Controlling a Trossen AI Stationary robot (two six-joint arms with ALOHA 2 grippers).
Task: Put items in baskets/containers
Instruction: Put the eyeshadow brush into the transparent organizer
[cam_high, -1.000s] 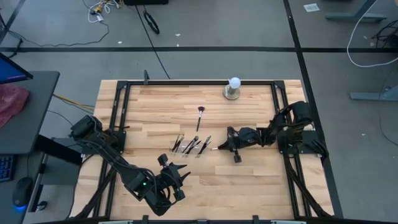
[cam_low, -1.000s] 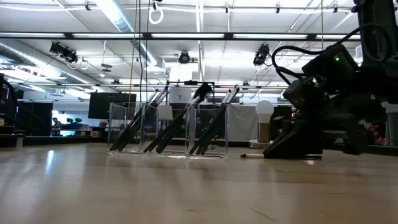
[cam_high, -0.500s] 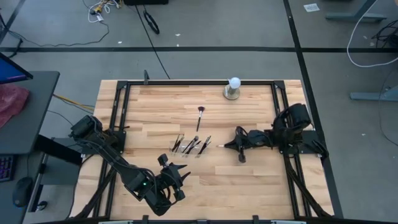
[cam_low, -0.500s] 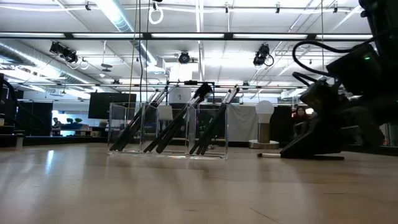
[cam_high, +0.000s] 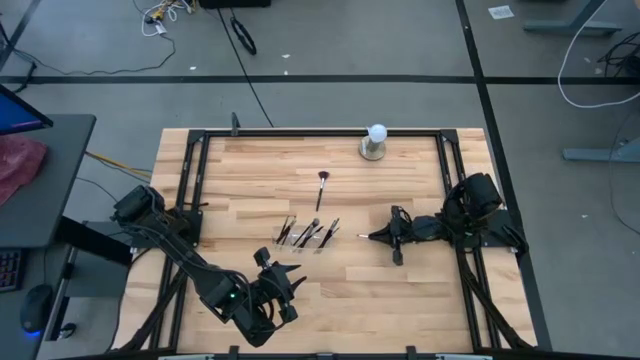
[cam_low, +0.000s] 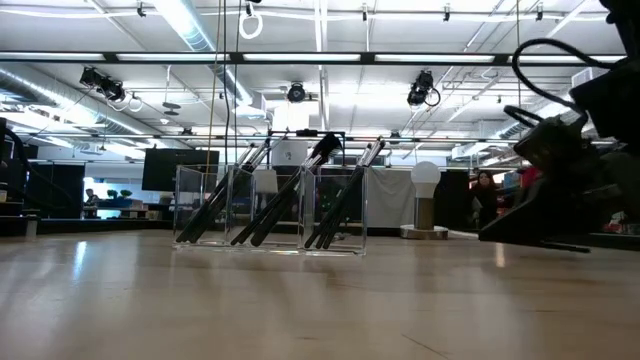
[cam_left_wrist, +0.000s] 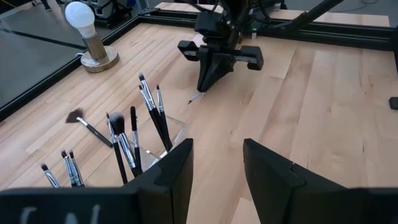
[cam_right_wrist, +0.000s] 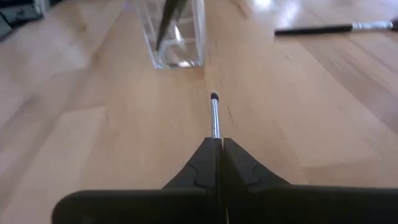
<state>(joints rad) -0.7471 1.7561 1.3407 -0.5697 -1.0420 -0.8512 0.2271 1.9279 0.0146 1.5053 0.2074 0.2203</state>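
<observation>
One clear container (cam_low: 270, 208) on the desk (cam_high: 300, 285), and it splits into three compartments. Brushes standing in it (cam_left_wrist: 152, 109): nine heads by the left wrist view, three to a cluster, though a couple overlap and the count could be off. One fan brush (cam_left_wrist: 84, 122) lies loose on the wood. One more thin brush (cam_right_wrist: 214, 115) sits pinched in the right end effector (cam_right_wrist: 219, 142). That makes eleven brushes showing. One white light bulb (cam_high: 376, 133) on one round metal base. Two arms, two end effectors, counting the left end effector (cam_left_wrist: 214, 155).
</observation>
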